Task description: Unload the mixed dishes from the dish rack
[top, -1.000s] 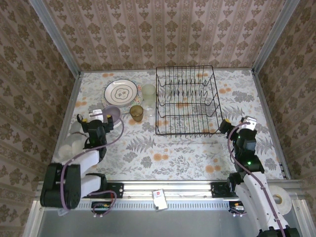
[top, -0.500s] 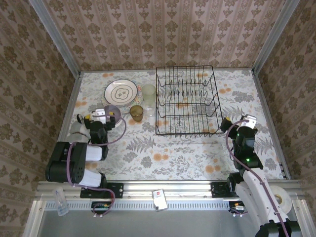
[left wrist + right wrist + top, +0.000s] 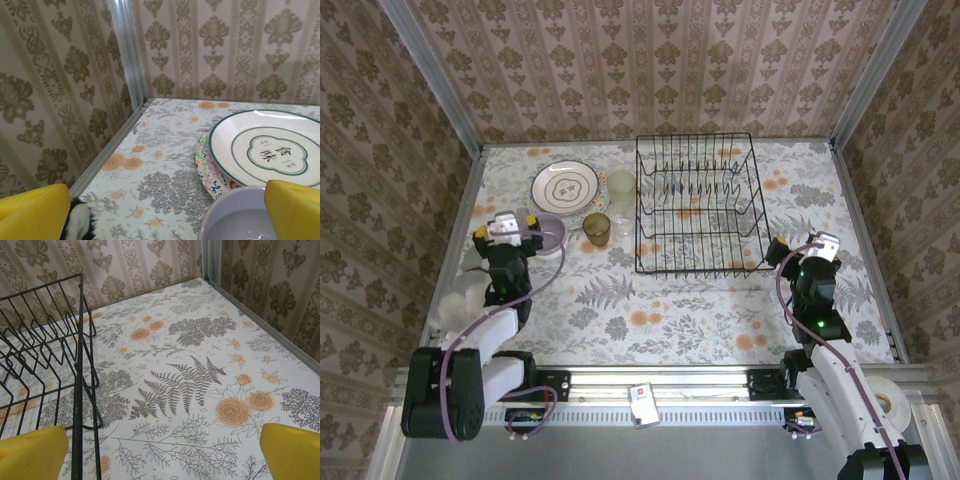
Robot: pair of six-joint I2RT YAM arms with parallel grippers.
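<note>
The black wire dish rack [image 3: 695,205] stands at the back middle of the table, with no dish between its tines. Left of it lie a white green-rimmed plate [image 3: 564,185] stacked on a floral plate [image 3: 207,167], a pale green glass [image 3: 621,185], a small brown cup [image 3: 597,229] and a lavender bowl [image 3: 550,230]. My left gripper [image 3: 505,228] is open just left of the lavender bowl [image 3: 240,220], holding nothing. My right gripper [image 3: 817,245] is open over bare cloth beside the rack's near right corner [image 3: 80,365].
A floral cloth [image 3: 660,300] covers the table. Wallpapered walls and metal rails [image 3: 125,55] enclose it on the left, back and right. A pale round shape [image 3: 455,300] lies at the left edge beside my left arm.
My left gripper has shifted a little to the left, off the lavender bowl's near rim. The right arm has barely moved.
</note>
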